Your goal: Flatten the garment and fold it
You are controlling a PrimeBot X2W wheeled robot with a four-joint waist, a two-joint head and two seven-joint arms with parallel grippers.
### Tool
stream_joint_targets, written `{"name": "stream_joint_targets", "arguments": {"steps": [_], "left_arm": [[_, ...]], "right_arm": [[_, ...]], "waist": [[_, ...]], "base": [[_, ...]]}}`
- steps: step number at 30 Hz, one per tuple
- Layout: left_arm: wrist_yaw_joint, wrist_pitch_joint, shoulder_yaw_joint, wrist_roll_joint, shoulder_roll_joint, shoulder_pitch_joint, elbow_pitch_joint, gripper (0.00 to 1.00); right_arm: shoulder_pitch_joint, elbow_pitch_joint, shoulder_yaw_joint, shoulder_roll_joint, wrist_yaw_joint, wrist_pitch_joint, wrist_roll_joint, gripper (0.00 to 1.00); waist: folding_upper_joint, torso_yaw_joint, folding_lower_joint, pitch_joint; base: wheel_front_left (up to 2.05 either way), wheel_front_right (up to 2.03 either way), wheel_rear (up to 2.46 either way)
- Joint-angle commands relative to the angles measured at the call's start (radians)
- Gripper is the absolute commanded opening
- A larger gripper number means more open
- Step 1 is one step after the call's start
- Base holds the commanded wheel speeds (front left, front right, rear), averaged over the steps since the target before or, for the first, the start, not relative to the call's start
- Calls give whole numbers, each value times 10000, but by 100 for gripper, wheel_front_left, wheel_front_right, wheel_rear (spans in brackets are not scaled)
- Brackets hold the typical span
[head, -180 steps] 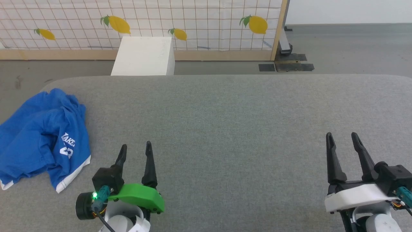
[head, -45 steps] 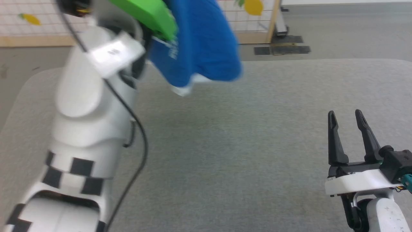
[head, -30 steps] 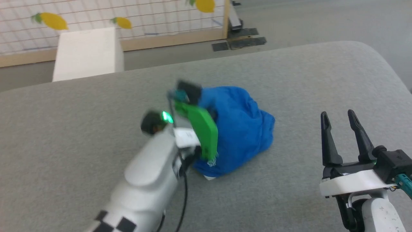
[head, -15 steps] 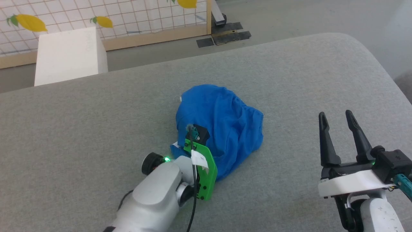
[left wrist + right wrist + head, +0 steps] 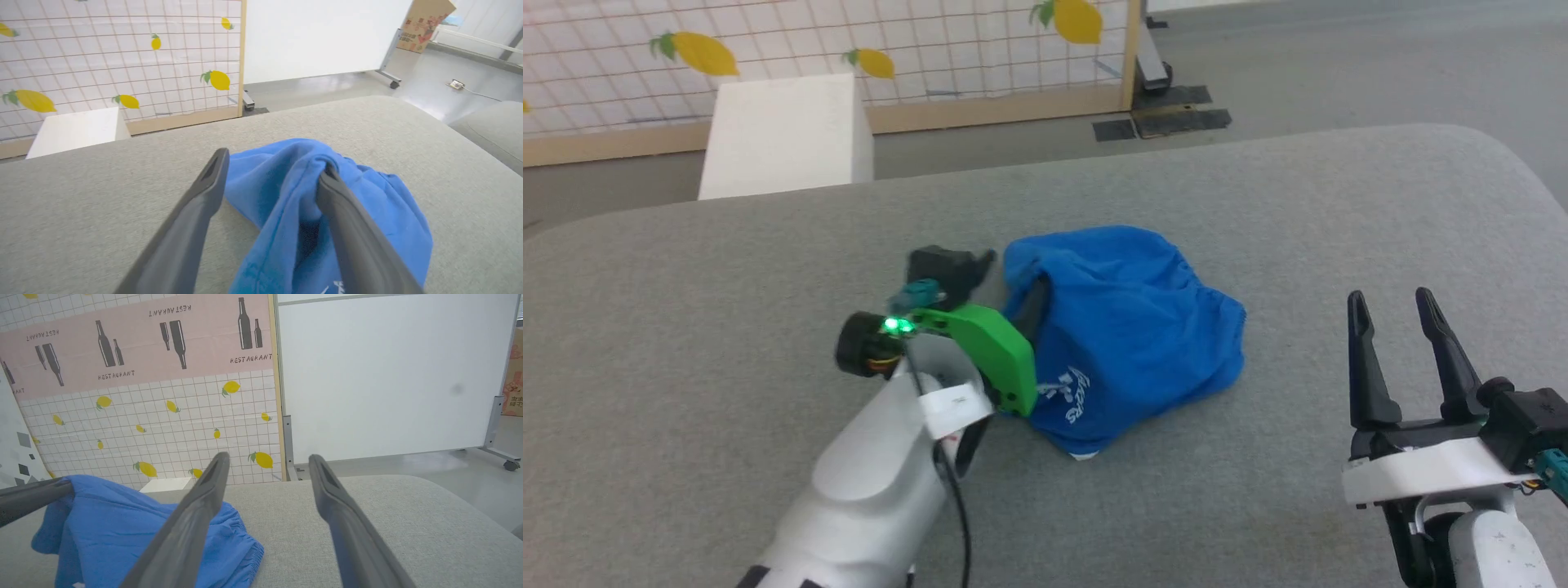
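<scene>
Bright blue soft shorts (image 5: pixel 1127 327): we find them crumpled, unflattened, unfolded; left hand (image 5: pixel 273 161) spread, cloth draped on one finger (image 5: pixel 351 237); right hand (image 5: pixel 1388 294) spread, empty.

Illumination: bright, even and diffuse in all views. Shadows: soft and narrow, along the 6 o'clock edge of the garment (image 5: pixel 1127 327) on the table (image 5: pixel 1258 204). Glare: a pale sheen on the floor (image 5: pixel 327 81) at 1 o'clock in the left wrist view. The green lamp (image 5: pixel 892 326) blooms slightly. Focus: both the left gripper (image 5: pixel 273 161) and the right gripper (image 5: pixel 268 456) blur toward 6 o'clock in their own wrist views.
</scene>
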State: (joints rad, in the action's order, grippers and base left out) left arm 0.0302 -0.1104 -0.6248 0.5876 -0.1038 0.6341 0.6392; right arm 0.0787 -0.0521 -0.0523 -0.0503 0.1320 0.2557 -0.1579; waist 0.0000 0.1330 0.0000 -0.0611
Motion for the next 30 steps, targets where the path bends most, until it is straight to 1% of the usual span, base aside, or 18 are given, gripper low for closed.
{"name": "stream_joint_targets", "arguments": {"steps": [1,3,5,12,19,23,26,30], "left_arm": [[152,-348,154,-66,-297,-254,-248,100],[360,-789,423,-34,-563,-532,-658,100],[520,-1007,664,45,-825,-911,-1032,100],[882,-1131,1129,353,-1652,-2419,-1979,100],[937,151,745,443,-2588,-3782,-2489,100],[1123,521,787,436,-3166,-4253,-3062,100],[1424,59,1210,523,-3393,-4530,-3599,100],[1770,-1172,1871,466,-3292,-4801,-4521,100]], "right_arm": [[-189,44,-25,1,-13,61,37,100],[-216,63,-74,1,-13,61,33,100],[-266,67,-133,1,-13,61,34,100],[-351,101,-255,1,-13,61,41,100],[-403,148,-296,1,-13,61,-1,100],[-438,141,-350,1,-13,61,-19,100],[-473,145,-389,1,-13,61,-39,100],[-555,208,-551,1,-13,61,-108,100]], "waist": [[0,-352,0,234],[0,-481,0,310],[0,-591,0,399],[0,-810,0,469],[0,-883,0,400],[0,-917,0,383],[0,-938,0,405],[0,-1016,0,419]], "base": [[0,0,0],[0,0,0],[0,0,0],[0,0,0],[0,0,0],[0,0,0],[0,0,0],[0,0,0]]}}
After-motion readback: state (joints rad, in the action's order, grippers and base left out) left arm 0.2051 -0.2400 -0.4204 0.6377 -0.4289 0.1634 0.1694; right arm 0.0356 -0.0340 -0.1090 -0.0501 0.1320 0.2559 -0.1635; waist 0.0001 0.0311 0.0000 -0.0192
